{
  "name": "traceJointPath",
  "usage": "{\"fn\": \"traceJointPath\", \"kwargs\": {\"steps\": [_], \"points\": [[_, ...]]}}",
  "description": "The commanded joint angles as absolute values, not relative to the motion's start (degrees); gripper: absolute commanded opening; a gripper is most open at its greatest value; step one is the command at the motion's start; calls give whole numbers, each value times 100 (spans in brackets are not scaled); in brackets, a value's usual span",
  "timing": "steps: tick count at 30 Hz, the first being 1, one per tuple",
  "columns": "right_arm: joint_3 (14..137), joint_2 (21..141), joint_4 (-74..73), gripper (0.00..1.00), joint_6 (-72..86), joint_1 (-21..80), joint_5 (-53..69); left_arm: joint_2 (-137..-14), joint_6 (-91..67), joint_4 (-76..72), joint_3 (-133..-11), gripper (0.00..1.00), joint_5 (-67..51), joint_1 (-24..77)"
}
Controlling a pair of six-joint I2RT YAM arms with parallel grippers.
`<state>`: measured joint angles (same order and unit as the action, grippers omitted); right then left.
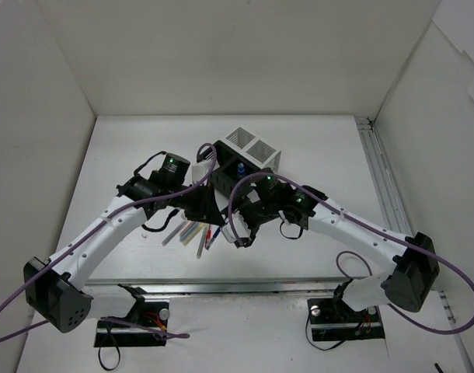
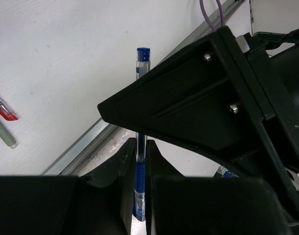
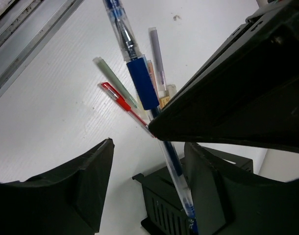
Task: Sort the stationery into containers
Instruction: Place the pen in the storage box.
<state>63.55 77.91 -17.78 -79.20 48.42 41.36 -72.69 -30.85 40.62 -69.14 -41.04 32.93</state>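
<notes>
Top external: four bins [image 1: 245, 140], two white.

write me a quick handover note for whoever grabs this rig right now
Left gripper: fingers shut on the blue pen, held off the table with its lower end by a black bin.
Right gripper: open, empty, around that pen without touching it.
Done: a blue-capped bottle seems to sit in the containers.
Left: drop the blue pen in, then sort the loose pens and markers lying on the table.
</notes>
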Motion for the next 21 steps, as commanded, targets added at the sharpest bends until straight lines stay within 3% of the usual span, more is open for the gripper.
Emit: {"fn": "traceJointPath", "kwargs": {"steps": [1,9,13,18,21], "points": [[6776,7892,-1573,54,-7805,4887,4280,-7269,-3111,4008,-7233,0,-4324,3252],[6820,8007,-1477,27,-7682,4922,4614,-7312,-3085,4025,-7233,0,-4262,3252],[6908,8147,-1441,20,-7541,4931,4597,-7321,-3059,3929,-7251,0,-4377,3252],[7031,8288,-1362,0,-7418,5001,4456,-7269,-3041,3797,-7234,0,-4543,3252],[7040,8306,-1240,0,-7401,4992,4351,-7164,-2892,3823,-7321,11,-4439,3252]]}}
